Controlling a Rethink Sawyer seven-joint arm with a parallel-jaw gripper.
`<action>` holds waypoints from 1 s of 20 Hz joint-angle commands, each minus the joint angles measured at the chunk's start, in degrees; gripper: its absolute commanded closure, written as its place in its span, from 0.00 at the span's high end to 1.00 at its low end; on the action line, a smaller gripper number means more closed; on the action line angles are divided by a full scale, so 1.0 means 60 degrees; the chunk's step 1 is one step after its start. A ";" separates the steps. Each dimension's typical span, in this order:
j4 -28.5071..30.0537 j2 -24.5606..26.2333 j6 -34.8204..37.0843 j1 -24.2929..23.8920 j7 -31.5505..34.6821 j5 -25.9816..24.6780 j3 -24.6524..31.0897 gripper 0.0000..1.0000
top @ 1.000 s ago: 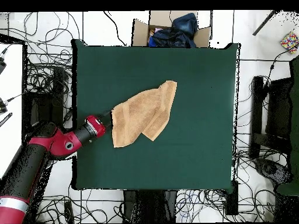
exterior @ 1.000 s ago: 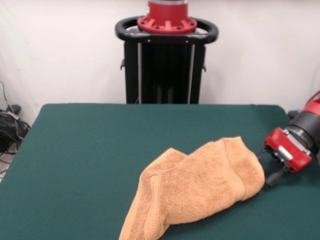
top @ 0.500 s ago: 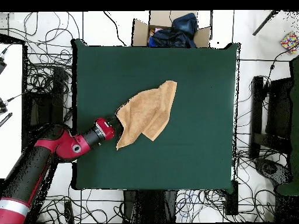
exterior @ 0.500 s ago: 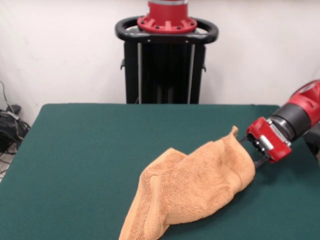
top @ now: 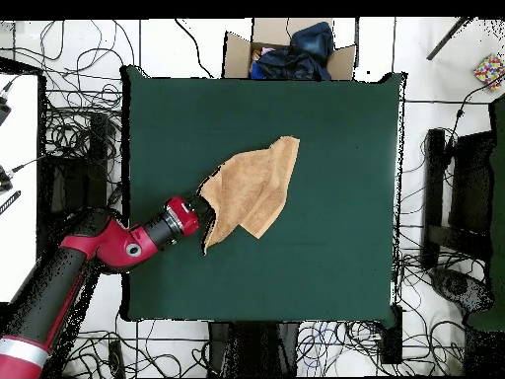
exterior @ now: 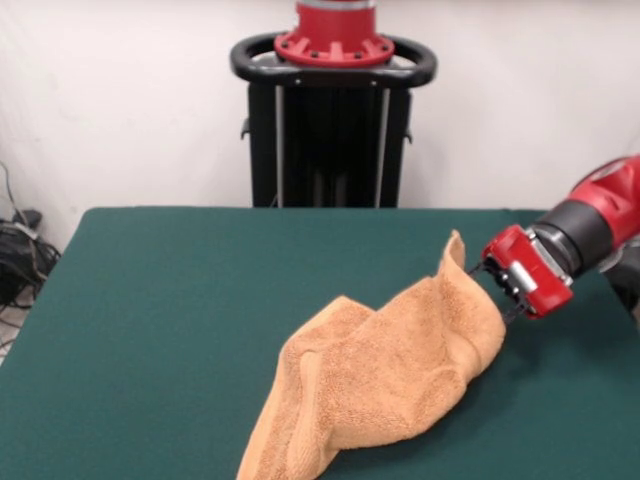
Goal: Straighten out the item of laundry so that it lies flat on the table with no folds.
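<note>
At the towel's [exterior: 385,375] raised edge, the gripper [exterior: 492,285] appears clamped on the cloth, though its tips are partly hidden. Lifting that edge would let the fold open; the rest lies crumpled mid-counter [exterior: 180,300].

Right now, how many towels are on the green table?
1. The orange-tan towel lies crumpled near the middle of the table, one edge lifted by the pincer. Nothing suggests a second towel, though its folds could hide little.
</note>
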 commanded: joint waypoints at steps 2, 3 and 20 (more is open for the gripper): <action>0.0431 0.0234 -0.0993 -0.0180 0.2634 0.0438 0.0472 1.00; 0.0531 0.0186 -0.1011 -0.0157 0.2630 0.0438 0.0449 1.00; 0.2880 -0.2007 -0.0238 0.0196 0.1193 0.1274 0.0903 1.00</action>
